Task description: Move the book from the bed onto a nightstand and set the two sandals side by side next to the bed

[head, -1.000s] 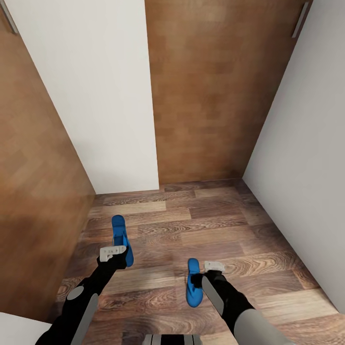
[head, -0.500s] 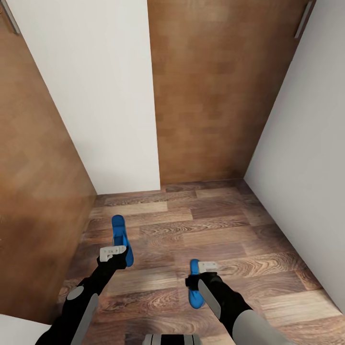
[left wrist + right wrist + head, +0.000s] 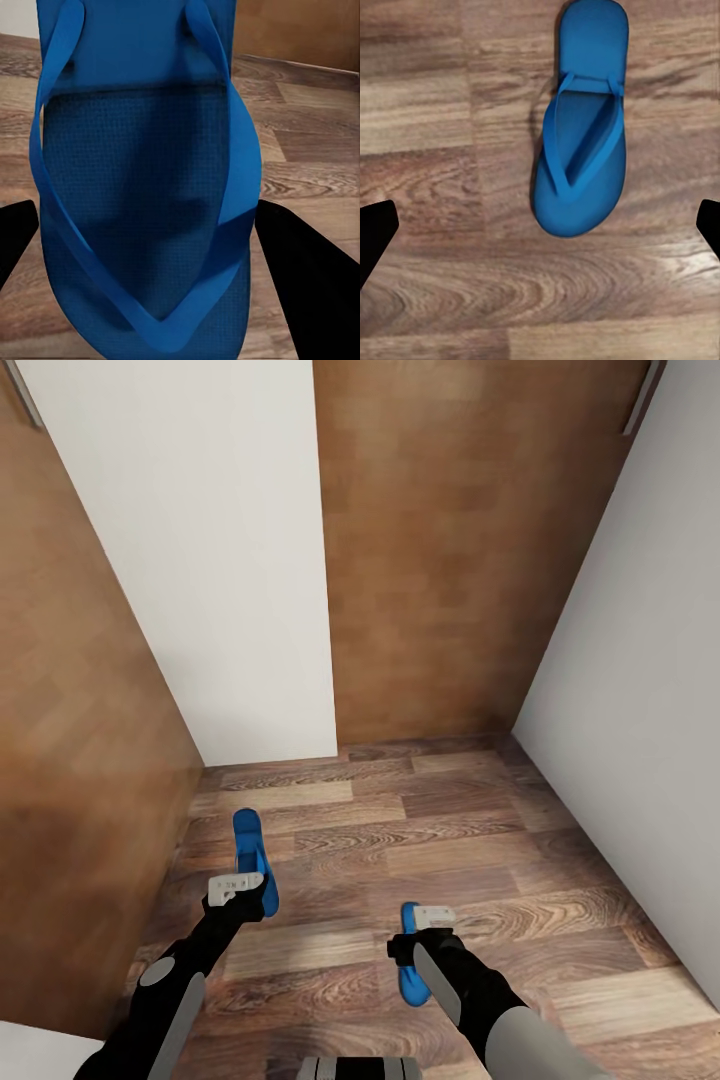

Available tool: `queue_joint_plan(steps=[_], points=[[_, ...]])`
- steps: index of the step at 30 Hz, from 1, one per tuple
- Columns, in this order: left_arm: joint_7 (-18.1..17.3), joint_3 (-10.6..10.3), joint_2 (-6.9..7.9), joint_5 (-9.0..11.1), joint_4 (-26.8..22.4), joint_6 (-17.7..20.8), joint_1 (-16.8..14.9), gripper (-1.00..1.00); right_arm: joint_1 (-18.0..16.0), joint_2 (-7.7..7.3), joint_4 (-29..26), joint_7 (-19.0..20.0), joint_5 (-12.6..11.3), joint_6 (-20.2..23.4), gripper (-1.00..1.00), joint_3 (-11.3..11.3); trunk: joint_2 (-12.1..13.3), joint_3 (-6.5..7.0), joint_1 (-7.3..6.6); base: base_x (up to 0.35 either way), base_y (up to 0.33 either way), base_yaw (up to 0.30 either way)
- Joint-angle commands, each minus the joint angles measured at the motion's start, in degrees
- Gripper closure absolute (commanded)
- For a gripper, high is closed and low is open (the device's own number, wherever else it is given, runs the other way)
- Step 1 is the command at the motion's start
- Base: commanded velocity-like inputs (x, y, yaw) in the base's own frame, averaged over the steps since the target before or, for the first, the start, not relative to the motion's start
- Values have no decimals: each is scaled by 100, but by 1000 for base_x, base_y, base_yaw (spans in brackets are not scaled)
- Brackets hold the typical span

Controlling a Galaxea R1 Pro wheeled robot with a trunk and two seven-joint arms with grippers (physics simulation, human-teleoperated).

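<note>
The left hand (image 3: 243,887) grips one sandal (image 3: 142,187). The right hand (image 3: 428,922) hangs open above the other sandal (image 3: 581,142) on the floor (image 3: 420,810). Risk: a misaligned descent could push it away.

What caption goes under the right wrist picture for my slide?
Open right gripper hovering above a blue sandal lying flat on the wood-plank floor.
</note>
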Motion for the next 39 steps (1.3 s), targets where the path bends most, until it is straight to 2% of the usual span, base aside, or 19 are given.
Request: queue_joint_plan(steps=[1,10,18,25,33,39], points=[[-11,1,2,61,-6,42,-2,100,-4,-5,-8,-55,-60,15,-100,34,-4,-27,1,0,0,0],[-8,-1,2,61,1,44,-2,100,-3,-7,-8,-65,-60,1,-100,34,-16,-227,24,0,0,0],[-8,-7,0,61,2,44,-2,100,-3,-16,-8,-109,-53,-34,-100,34,-16,-227,24,0,0,0],[-8,-8,1,61,2,44,-2,100,-4,-16,-16,-124,-51,-37,-100,34,-25,-382,42,0,0,0],[-8,-8,-5,61,2,44,-2,100,-3,-25,-101,-137,-39,-21,-100,34,-25,-382,42,0,0,0],[-8,-8,-7,61,2,44,-2,100,-3,-39,-550,-292,1,-51,-100,26,-25,-382,42,0,0,0]])
